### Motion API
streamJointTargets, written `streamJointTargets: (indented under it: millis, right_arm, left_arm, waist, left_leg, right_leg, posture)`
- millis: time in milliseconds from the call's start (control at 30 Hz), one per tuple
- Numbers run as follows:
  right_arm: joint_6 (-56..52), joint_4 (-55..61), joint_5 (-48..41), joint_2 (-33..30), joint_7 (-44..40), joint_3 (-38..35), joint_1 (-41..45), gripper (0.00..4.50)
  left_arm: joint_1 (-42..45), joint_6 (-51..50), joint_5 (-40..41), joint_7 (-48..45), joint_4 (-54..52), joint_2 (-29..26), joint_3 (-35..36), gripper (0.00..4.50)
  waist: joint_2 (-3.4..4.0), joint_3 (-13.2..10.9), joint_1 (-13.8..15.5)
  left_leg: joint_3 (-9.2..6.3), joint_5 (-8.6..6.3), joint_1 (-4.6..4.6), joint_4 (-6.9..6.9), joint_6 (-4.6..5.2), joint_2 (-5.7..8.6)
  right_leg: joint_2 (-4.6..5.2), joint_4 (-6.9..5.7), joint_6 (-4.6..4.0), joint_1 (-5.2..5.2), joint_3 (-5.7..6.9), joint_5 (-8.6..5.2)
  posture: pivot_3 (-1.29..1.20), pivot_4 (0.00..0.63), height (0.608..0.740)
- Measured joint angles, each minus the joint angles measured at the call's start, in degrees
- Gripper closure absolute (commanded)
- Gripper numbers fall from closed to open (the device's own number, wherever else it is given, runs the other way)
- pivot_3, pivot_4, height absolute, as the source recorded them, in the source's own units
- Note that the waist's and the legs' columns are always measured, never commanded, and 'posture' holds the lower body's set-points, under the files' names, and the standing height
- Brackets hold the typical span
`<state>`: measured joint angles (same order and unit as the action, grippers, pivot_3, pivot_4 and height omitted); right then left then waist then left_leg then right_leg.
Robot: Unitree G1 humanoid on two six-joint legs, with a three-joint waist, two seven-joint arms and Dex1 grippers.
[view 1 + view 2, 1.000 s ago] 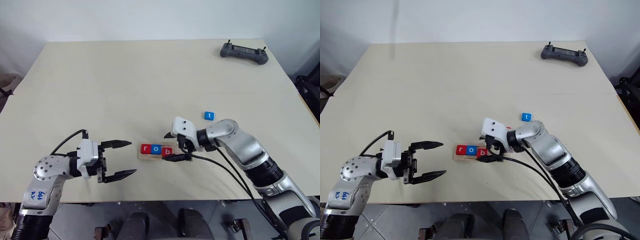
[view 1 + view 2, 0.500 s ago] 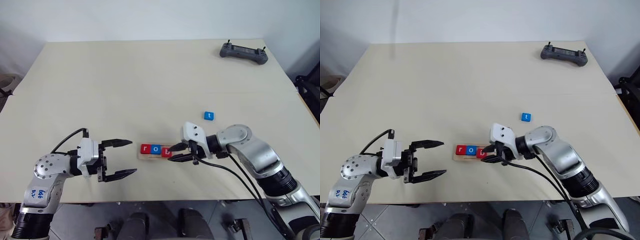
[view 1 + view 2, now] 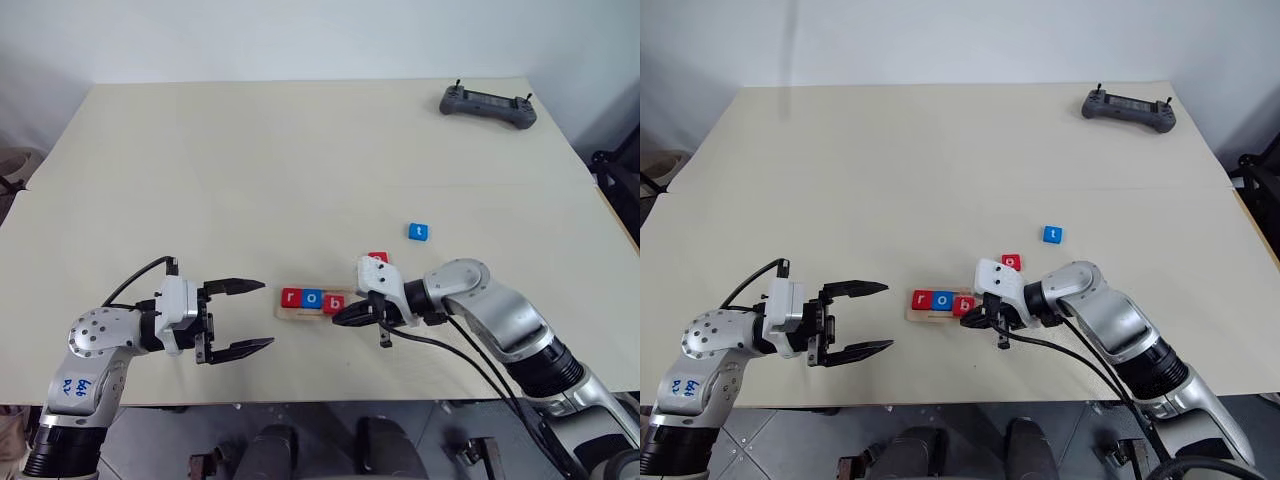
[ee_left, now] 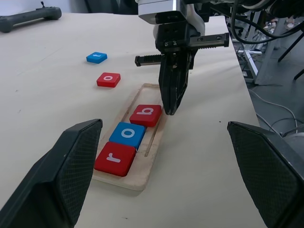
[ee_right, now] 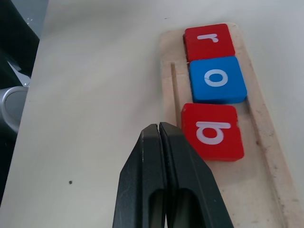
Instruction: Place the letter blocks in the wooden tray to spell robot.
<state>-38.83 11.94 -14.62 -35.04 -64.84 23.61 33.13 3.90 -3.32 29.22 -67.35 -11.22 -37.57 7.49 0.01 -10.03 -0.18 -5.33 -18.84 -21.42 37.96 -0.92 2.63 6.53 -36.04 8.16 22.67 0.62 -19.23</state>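
Right pincer [image 5: 159,137] has just snapped shut, empty, and drawn back slightly; its tip now sits just beside the red b block [image 5: 212,131] in the wooden tray [image 4: 156,137]. Tray reads r [image 4: 114,159], o [image 4: 128,134], b: three of five placed. Red o [image 3: 377,258] now uncovered just behind this pincer; blue t [image 3: 418,232] further off. Left pincer [image 3: 238,317] open, idle, clear of tray. Controller [image 3: 488,104] far off on the worktop; nothing obstructs.

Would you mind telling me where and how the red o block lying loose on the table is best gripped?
The red o block lies flat beside the wooden tray, with bare table all round. I would probably come from above, fingers pointing down, and pinch two opposite side edges, since its thin, flat shape leaves only those faces free.
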Motion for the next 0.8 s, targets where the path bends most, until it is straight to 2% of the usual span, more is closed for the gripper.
streamJointTargets:
  millis: [800]
  right_arm:
    - [-0.2,-3.2,0.3,2.3,2.1,-0.7,1.9,4.45]
  left_arm:
    - [0.1,0.0,0.0,0.9,0.0,0.4,-0.4,0.0]
  waist:
    - [0.0,0.0,0.0]
  left_leg:
    - [0.0,0.0,0.0,-0.01,0.0,0.0]
  right_leg:
    - [0.0,0.0,0.0,0.0,0.0,0.0]
  posture:
    - [0.0,0.15,0.74]
